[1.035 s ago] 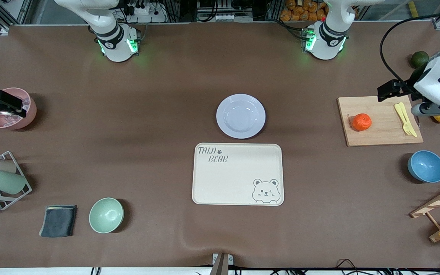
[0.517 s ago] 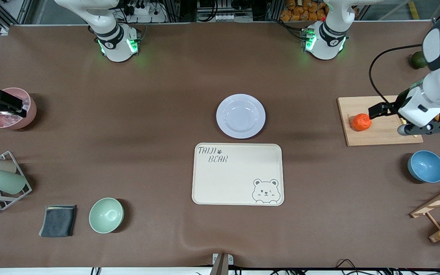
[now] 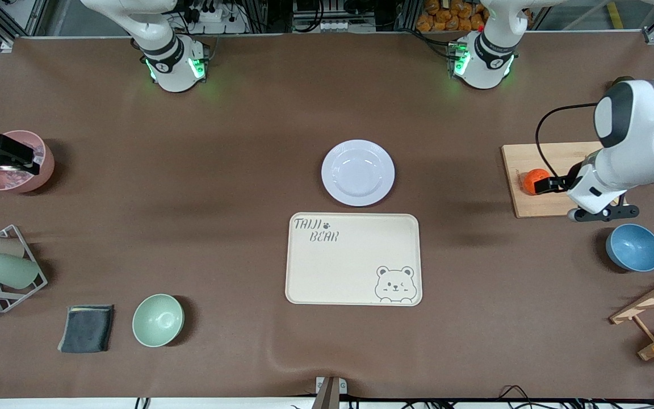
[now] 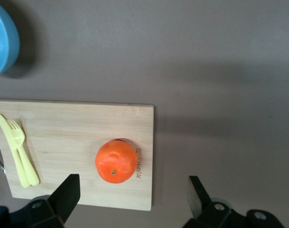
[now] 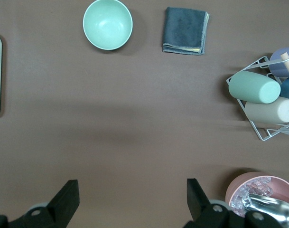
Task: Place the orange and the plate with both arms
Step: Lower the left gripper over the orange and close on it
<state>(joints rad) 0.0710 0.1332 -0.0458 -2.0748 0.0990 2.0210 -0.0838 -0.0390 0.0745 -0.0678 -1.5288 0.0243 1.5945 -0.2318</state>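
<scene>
Left gripper, jaws wide and empty, over orange on cutting board; fork alongside; right gripper spread, empty, waiting over pink cup

Both arms: glossy white shells, dark grey joint bands. Bases lit green. Black cable loops off left arm's wrist at 9 o'clock. Gripper fingers black, wedge-shaped, with round screw holes.
</scene>
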